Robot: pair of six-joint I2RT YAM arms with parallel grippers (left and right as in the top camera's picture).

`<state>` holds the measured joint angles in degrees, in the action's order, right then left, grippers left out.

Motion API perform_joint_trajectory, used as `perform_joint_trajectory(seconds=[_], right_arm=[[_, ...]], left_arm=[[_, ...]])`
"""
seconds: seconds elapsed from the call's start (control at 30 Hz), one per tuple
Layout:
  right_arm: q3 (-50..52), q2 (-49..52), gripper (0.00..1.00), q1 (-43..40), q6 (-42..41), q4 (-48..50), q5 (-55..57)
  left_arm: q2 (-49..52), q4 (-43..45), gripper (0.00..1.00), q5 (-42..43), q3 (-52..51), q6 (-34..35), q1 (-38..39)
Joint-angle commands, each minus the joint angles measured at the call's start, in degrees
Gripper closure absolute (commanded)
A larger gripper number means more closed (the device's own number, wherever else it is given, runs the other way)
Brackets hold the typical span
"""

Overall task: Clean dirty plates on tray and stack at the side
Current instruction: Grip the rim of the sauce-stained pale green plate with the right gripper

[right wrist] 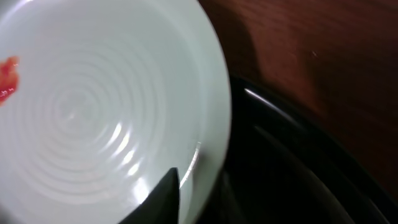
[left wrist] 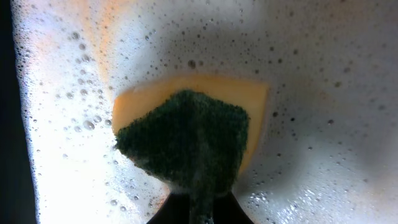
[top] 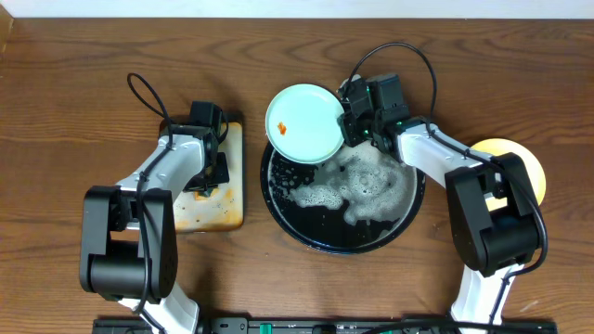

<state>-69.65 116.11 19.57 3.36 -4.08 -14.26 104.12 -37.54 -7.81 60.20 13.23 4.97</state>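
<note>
Plate [top: 302, 122], round and pale mint with orange smear, lies over the rim of the round glossy black tray [top: 320, 237], right end effector [top: 347, 121] pinching its edge; left end effector [top: 210, 178] clamps a yellow-green sponge [left wrist: 186, 134].

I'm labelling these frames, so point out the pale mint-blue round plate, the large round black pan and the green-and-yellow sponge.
pale mint-blue round plate [top: 302, 125], overhead view, its centre.
large round black pan [top: 318, 236], overhead view, bare floor near rim.
green-and-yellow sponge [left wrist: 186, 134], left wrist view, green scouring face.
</note>
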Motion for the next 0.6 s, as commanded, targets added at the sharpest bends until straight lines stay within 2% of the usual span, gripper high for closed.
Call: perform_joint_trajectory(seconds=[0.0,0.07,0.2,0.4,0.53,0.57], right_arm=[[-0.31,1.09,0.93,0.66,-0.11,-0.94,1.86],[-0.31,1.22,0.99,0.66,-0.11,-1.75,1.86],[-0.33,-0.02,0.99,0.59,-2.91,-3.13,3.19],[-0.33,-7.67,0.99,0.61,-7.17,-9.90,9.68],[-0.33,-9.94,0.99,0.96,-3.19,-9.77,2.29],[-0.33,-9.92,0.92,1.09,-1.49,-9.57,0.00]], left_arm=[[1.44,-1.20,0.92,2.08,-0.26,-0.76,-0.20],[1.44,-1.20,0.92,2.08,-0.26,-0.74,-0.20],[1.44,-1.31,0.92,2.08,-0.26,-0.76,-0.20],[1.44,-1.38,0.92,2.08,-0.26,-0.74,-0.20],[1.44,-1.36,0.92,2.08,-0.26,-0.74,-0.20],[1.44,-1.31,0.92,2.08,-0.26,-0.74,-0.20]])
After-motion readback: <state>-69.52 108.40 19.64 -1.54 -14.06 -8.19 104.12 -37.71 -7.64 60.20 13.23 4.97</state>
